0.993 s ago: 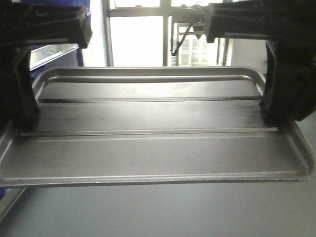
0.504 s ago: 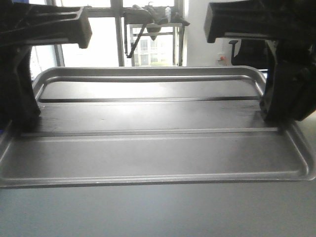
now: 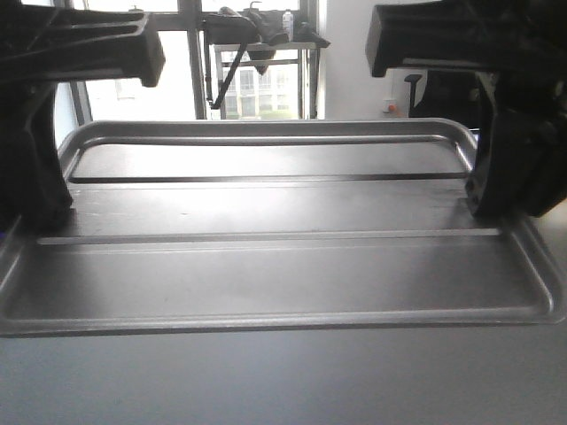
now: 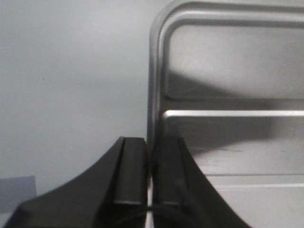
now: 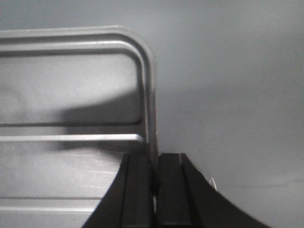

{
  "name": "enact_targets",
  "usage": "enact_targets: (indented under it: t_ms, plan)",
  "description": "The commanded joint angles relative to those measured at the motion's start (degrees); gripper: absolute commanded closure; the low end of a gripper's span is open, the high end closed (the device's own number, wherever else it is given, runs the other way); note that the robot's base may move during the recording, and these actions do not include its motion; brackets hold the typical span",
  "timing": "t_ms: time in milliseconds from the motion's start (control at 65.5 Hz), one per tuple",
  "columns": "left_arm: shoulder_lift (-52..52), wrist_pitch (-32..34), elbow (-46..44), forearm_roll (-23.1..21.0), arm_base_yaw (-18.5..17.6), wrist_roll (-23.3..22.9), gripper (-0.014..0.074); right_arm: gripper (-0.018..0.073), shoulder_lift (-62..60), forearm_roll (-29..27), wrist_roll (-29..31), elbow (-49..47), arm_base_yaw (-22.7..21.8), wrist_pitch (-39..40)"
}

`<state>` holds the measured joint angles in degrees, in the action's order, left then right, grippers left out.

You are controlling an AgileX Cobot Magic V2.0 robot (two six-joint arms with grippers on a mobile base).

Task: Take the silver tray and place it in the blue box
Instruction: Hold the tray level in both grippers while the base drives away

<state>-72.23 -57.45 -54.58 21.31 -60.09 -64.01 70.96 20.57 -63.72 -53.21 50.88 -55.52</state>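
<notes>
The silver tray (image 3: 266, 266) fills the front view, held level in the air between both arms, its two long raised ribs running left to right. My left gripper (image 3: 40, 221) is shut on the tray's left rim, and in the left wrist view that gripper (image 4: 151, 156) pinches the rim of the tray (image 4: 228, 95) between its two black fingers. My right gripper (image 3: 496, 212) is shut on the right rim; in the right wrist view this gripper (image 5: 153, 164) clamps the edge of the tray (image 5: 71, 95). The blue box is out of view.
A plain grey floor (image 3: 283, 381) lies below the tray. Behind it stand bright windows (image 3: 257, 88), a dark stand with equipment (image 3: 257, 31) and a white wall (image 3: 354, 88). A dark chair (image 3: 434, 88) shows at the back right.
The background has slid to the left behind the tray while both grippers and the tray keep the same places in the frame. The blue shape at the left edge has gone from view.
</notes>
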Motion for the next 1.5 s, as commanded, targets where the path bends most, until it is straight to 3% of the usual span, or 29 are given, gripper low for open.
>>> enact_targets:
  t_ms: [0,1482]
  plan:
    - [1.55,0.88,-1.44,1.44,0.06,-0.33,0.0602,0.0504,-1.56,2.63,0.03,-1.35,-0.07,1.33]
    - [1.55,0.88,-1.44,1.41,0.06,-0.33,0.0602,0.0504,-1.56,2.68,0.03,-1.35,-0.07,1.15]
